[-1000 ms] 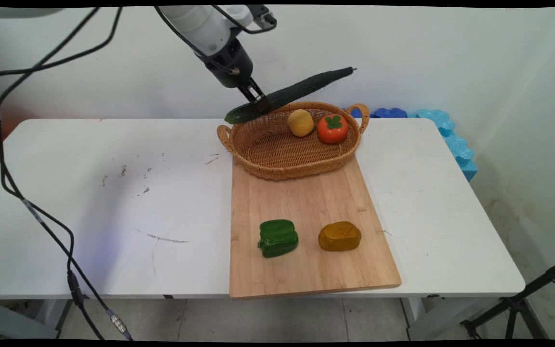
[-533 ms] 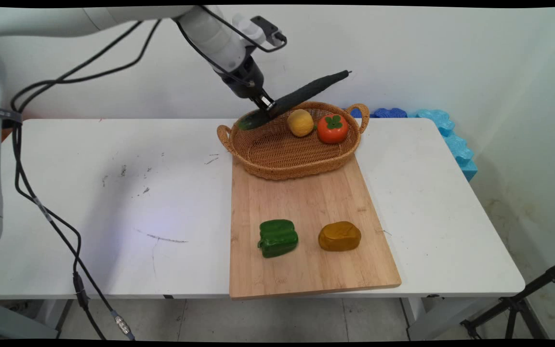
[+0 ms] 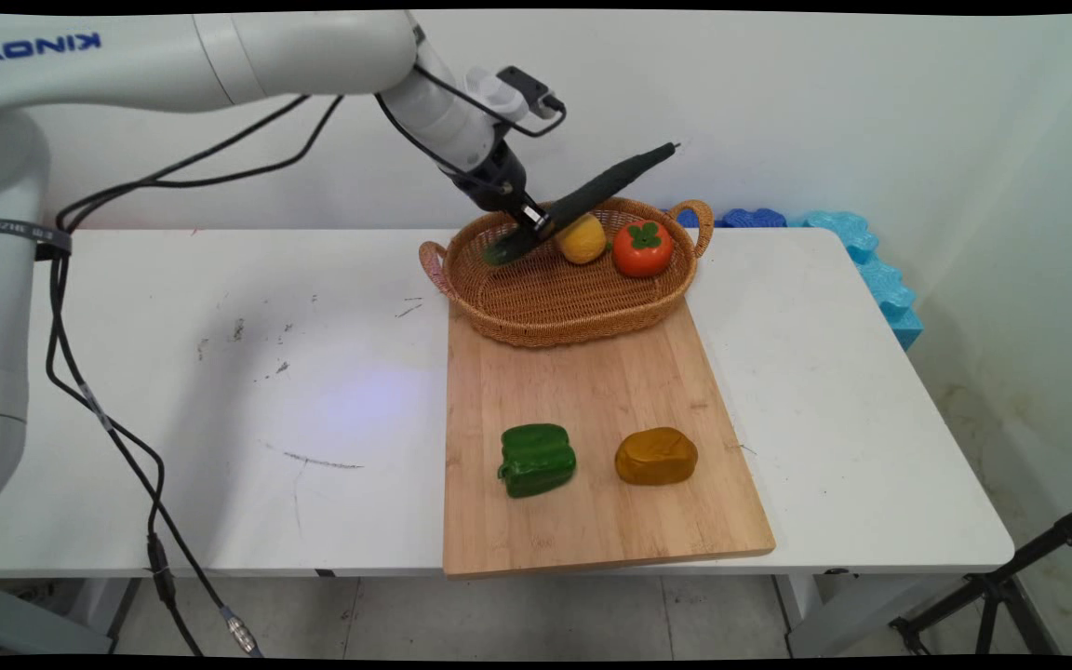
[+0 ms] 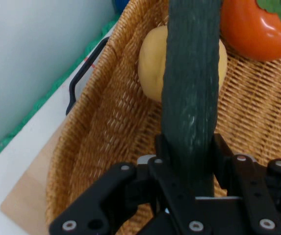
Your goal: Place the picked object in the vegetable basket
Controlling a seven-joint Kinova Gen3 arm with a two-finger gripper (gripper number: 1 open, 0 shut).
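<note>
Cucumber (tilted, tip toward the wall) has dropped lower into the basket, beside the lemon; gripper clamps it.

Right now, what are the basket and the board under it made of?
The basket looks like woven wicker, tan and matte: you can see the strands crossing. The board looks like pale wood, smooth, with straight grain lines. The cucumber in the hand looks bumpy and dull, maybe plastic.
</note>
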